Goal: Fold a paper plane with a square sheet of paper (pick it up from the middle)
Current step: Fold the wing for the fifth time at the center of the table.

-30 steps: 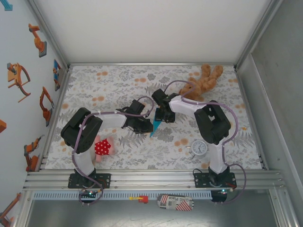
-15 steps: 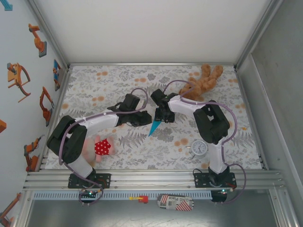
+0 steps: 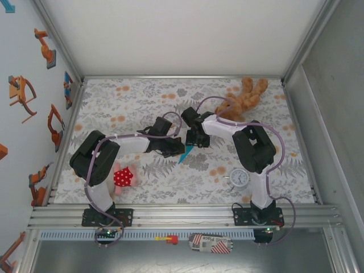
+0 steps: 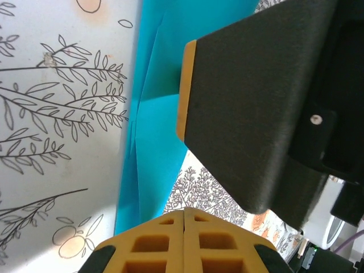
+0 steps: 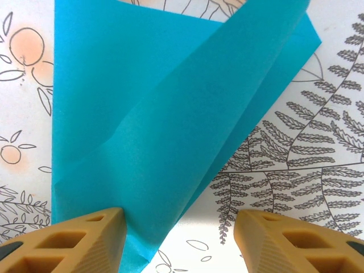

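At desk [image 3: 142,96] centre, the paper plane [image 3: 183,154] lies as a narrow pointed fold. I judge folding well advanced; one raised flap awaits creasing and the wings remain. Left claw [image 4: 185,215] is closed just beside it; right claw [image 5: 179,211] stands open astride it.

Paper plane [image 5: 159,142]: thin turquoise paper, matt, smooth, sharply creased. Table cover [image 5: 318,170] beneath it: matt, smooth, leaf-printed. My right fingers [image 5: 85,239] beside it: ochre plastic, dull, hollow-celled. My left fingers [image 4: 148,244]: same plastic.
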Tool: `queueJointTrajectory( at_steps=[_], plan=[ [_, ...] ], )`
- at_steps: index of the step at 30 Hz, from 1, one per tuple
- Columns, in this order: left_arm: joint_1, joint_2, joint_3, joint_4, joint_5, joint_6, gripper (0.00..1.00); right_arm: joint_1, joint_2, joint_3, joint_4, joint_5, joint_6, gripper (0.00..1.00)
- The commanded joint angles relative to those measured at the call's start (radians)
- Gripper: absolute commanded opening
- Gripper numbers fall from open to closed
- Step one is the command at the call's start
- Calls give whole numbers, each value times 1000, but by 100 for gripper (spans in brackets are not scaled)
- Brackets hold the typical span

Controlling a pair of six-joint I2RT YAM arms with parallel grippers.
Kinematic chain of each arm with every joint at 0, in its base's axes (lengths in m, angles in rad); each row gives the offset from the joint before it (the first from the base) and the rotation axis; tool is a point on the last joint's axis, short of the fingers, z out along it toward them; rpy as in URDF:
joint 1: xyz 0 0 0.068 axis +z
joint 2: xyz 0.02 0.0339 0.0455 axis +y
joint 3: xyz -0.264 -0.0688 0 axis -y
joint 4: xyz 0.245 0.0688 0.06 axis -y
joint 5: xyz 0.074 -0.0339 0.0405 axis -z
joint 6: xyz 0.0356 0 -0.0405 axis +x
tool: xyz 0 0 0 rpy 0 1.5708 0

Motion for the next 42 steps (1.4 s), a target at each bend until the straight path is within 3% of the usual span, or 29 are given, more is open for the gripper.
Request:
queueJointTrajectory(
  at_steps=[1,21,32,36,42],
  plan=[
    [1,37,16,6,23,-19,0,-22,280,-139,52,35,12,56],
    [10,86,39,47,24,-41,0,-21,283,-149,55,28,17,56],
    [6,92,-5,-83,-35,-9,0,-21,271,-153,56,24,21,56],
    [6,111,-19,-96,-46,-10,0,-23,201,-142,49,-4,10,56],
    [6,141,-8,-128,-64,-7,0,-60,-27,-74,32,-65,-37,57]
  ],
)
